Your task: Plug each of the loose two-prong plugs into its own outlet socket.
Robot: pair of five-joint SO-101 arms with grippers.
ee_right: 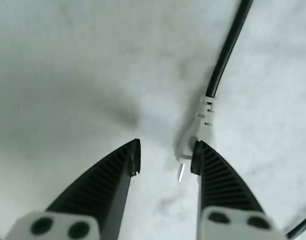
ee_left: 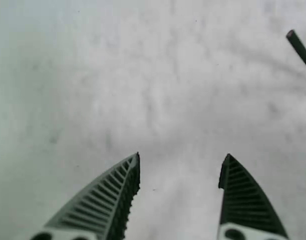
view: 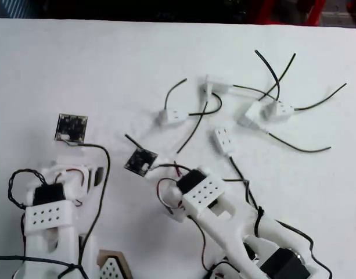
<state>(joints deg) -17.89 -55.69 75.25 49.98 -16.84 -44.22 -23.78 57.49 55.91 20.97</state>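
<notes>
Jaws spread on left gripper (ee_left: pixel 180 160) and right gripper (ee_right: pixel 165 152) (one plug (ee_right: pixel 202 122) beside it).

White plug (ee_right: pixel 201 122) lies flat, black-corded; white sockets (view: pixel 224 139) scattered.

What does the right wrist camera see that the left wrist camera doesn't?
Right wrist view: a white two-prong plug on a black cord lies on the table, close against one finger of the open right claw, with a metal prong showing. Left wrist view: the open left claw hangs over bare table, with a black wire end off at the edge. Both share the white table and a pair of dark ribbed fingers spread apart.
</notes>
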